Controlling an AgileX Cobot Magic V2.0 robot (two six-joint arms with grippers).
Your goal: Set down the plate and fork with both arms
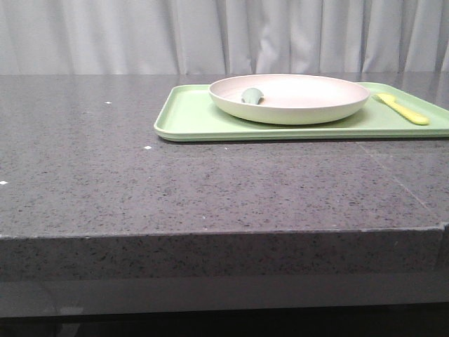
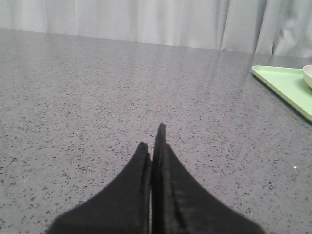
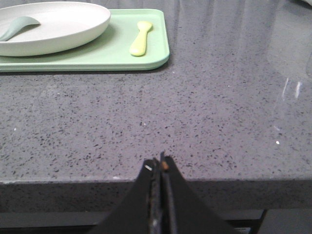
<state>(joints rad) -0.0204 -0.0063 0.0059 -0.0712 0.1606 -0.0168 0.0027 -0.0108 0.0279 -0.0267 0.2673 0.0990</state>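
Observation:
The cream-white plate (image 1: pixel 291 98) sits on a light green tray (image 1: pixel 189 119) at the back right of the grey table. A pale blue-green utensil (image 1: pixel 251 95) lies in the plate. The pale yellow fork (image 1: pixel 402 109) lies on the tray, right of the plate. In the right wrist view the plate (image 3: pixel 58 27) and fork (image 3: pixel 139 43) lie far ahead of my right gripper (image 3: pixel 161 161), which is shut and empty at the table's front edge. My left gripper (image 2: pixel 153 139) is shut and empty over bare table; only the plate's rim (image 2: pixel 308 75) shows in its view. Neither gripper shows in the front view.
The tray also shows in the left wrist view (image 2: pixel 285 85) and the right wrist view (image 3: pixel 97 58). A grey curtain (image 1: pixel 224 35) hangs behind the table. The table's front edge (image 1: pixel 224 235) runs across the near side.

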